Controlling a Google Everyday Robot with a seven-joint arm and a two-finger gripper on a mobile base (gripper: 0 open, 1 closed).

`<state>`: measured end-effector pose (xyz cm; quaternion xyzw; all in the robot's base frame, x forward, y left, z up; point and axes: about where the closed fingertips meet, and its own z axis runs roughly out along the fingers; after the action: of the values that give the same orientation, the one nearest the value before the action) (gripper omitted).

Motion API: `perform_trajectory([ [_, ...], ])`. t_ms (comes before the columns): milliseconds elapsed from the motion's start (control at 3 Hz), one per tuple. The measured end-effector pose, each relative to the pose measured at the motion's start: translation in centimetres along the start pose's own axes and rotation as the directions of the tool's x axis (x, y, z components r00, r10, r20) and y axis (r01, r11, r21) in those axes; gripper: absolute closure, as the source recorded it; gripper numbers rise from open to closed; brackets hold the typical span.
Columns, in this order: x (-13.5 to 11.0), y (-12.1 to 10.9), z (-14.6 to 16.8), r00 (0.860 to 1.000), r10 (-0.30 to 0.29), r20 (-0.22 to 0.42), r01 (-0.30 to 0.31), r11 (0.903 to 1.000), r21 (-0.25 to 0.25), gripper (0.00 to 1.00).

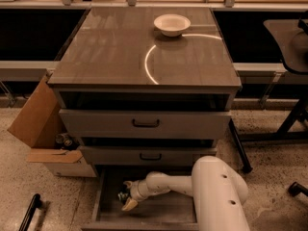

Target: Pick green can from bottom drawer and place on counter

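The green can (122,195) lies at the left of the open bottom drawer (159,215), dark and mostly covered by the gripper. My gripper (127,195) reaches into the drawer from the right on its white arm (168,184). It is open, with one fingertip (130,205) on the near side of the can and the other on the far side. The counter (115,47) is the glossy top of the cabinet, high above the gripper.
A white bowl (172,24) stands at the back of the counter. Two shut drawer fronts with black handles (145,123) overhang the bottom drawer. An open cardboard box (41,129) stands left of the cabinet. A dark table leg (288,119) is at the right.
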<state>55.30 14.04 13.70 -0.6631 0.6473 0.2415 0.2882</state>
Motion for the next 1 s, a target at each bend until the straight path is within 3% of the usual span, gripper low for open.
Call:
perform_trajectory([
  [1000,1.7,1.2,0.2,1.000,0.006,-0.027,-0.007,0.9996,-0.029,0.96],
])
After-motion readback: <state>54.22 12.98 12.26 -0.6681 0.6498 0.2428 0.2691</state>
